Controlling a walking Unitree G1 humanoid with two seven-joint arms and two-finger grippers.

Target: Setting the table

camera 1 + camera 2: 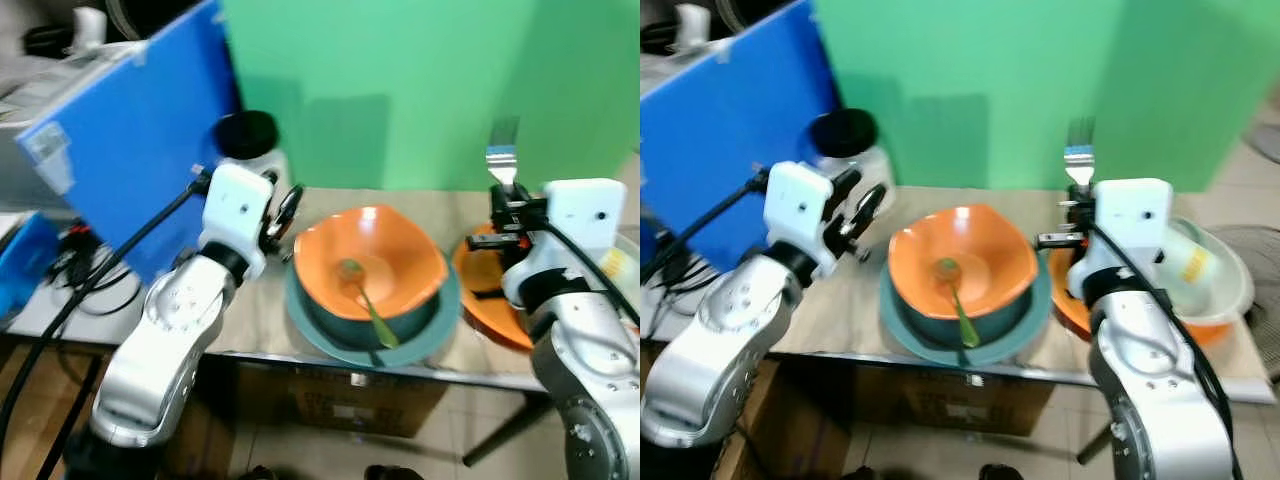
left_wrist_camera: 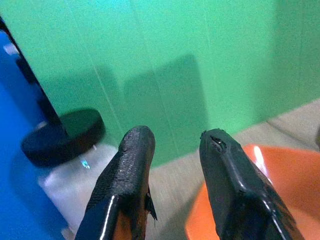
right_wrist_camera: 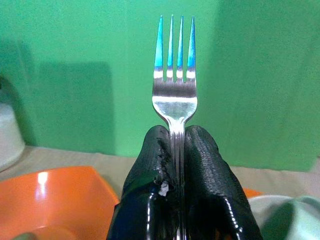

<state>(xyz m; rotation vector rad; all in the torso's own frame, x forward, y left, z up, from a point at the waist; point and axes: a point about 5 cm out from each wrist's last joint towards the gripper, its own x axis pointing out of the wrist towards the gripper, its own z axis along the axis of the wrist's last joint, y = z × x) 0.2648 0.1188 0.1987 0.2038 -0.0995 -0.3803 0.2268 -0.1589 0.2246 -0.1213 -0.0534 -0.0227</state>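
Table edge (image 1: pixel 300 352) nearest. Dark teal plate (image 1: pixel 310 325) at centre, orange bowl (image 1: pixel 370 262) stacked in it, green spoon (image 1: pixel 368 305) lying inside the bowl, handle toward 5 o'clock. Left gripper (image 2: pixel 172 145) at 9 o'clock of the bowl, well above the tabletop, fingers (image 2: pixel 127 170) apart, holding nothing. Right gripper (image 3: pixel 175 142) at 3 o'clock of the bowl, over the orange plate (image 1: pixel 495 300), clamped on a silver fork (image 3: pixel 174 80) by the neck, tines pointing forward. Pale basin (image 1: pixel 1220 265) at 3 o'clock on the orange plate. Clear jar with black lid (image 1: pixel 247 140) at 10 o'clock, behind left gripper. Blue board (image 1: pixel 130 130) leans at far left; green backdrop (image 1: pixel 420 80) behind the lot.
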